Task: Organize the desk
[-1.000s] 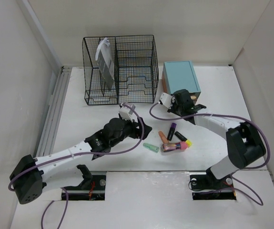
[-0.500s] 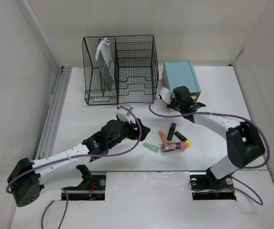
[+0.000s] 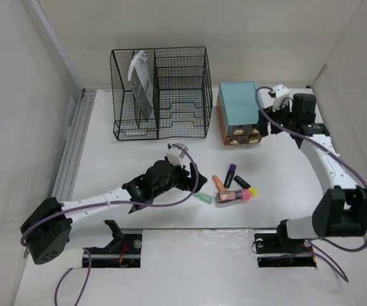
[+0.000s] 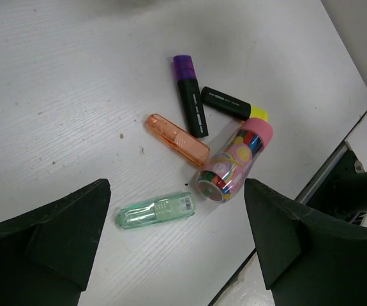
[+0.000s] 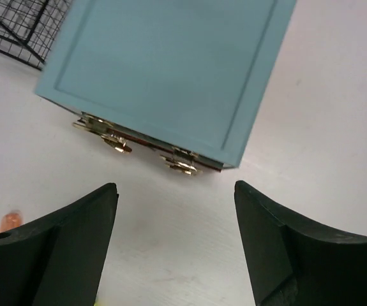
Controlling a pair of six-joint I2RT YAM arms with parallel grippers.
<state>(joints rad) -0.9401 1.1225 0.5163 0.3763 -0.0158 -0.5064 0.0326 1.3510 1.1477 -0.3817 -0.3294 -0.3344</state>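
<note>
Spanning the whole scene, the white tabletop [image 3: 106, 159] is lying flat beneath both tools and carrying every item listed here.

Left tool [image 3: 194, 183]: its fingers are standing wide apart and gripping nothing; it is hanging over a loose cluster of stationery.
- Mint-green capped piece [image 4: 156, 211]: lying directly under the gap between the fingers, nearest the tool.
- Clear tube with pink cap [image 4: 234, 159], filled with coloured pieces: lying just beside the right-hand finger in the wrist view, its open-looking end pointing toward the green piece.
- Translucent orange piece [image 4: 178, 139]: lying just beyond the green one, touching or almost touching the tube.
- Black marker with purple cap [image 4: 190, 95]: lying farther ahead of the tool, its body end against the orange piece.
- Black marker with yellow cap [image 4: 233, 104]: lying beside the purple one, its yellow end meeting the pink cap.

Right tool [image 5: 175, 191]: fingers spread wide, nothing between them.
- Teal-topped drawer box [image 3: 240, 105]: sitting just ahead of this tool, its brass handles [image 5: 116, 143] facing the fingers.

Black wire-mesh rack [image 3: 170, 95]: standing well beyond the left tool, a grey-and-white sheet [image 3: 142, 83] leaning in its left compartment.
</note>
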